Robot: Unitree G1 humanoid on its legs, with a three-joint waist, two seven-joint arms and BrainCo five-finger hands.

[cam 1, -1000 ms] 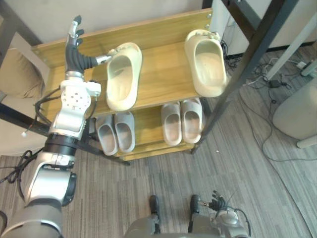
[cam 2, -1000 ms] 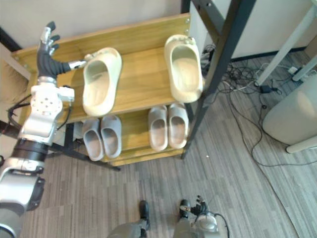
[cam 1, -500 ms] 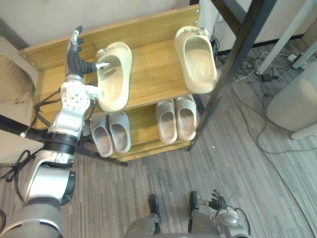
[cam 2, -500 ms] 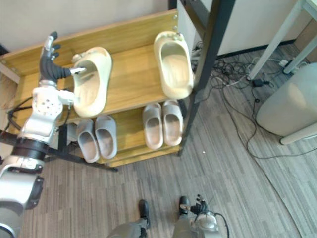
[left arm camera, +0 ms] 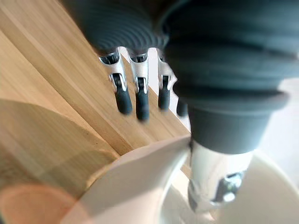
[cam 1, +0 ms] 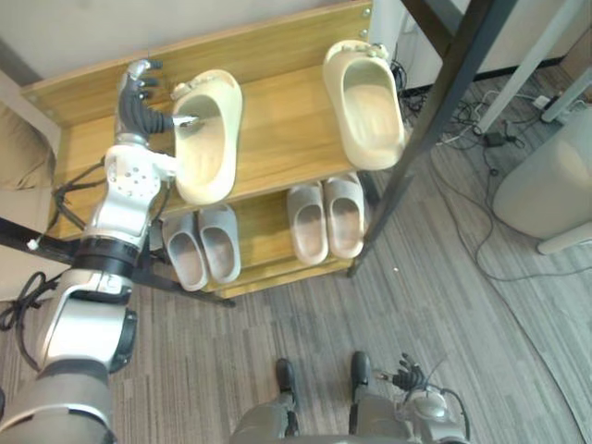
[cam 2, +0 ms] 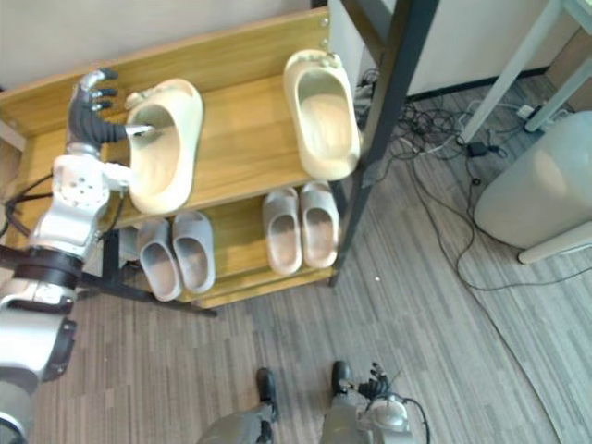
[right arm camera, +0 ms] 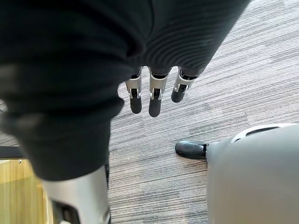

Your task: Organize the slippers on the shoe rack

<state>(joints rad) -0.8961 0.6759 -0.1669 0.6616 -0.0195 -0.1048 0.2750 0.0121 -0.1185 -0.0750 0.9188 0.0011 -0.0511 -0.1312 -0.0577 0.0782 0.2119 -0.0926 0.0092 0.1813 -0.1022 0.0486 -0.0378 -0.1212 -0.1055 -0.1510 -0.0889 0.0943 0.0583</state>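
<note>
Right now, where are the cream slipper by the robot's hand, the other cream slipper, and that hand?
left cream slipper (cam 1: 203, 153), left eye view, on its footbed.
right cream slipper (cam 1: 366, 106), left eye view, on its footbed.
left hand (cam 1: 136, 106), left eye view, on its dark ribbed cover.

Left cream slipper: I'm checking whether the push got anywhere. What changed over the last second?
On the left hand, the fingers, straight before, now begin to curl; its thumb stays on the left cream slipper. That slipper hasn't visibly shifted on the shelf: the camera moved. The right cream slipper and the grey pairs below stayed put.
</note>
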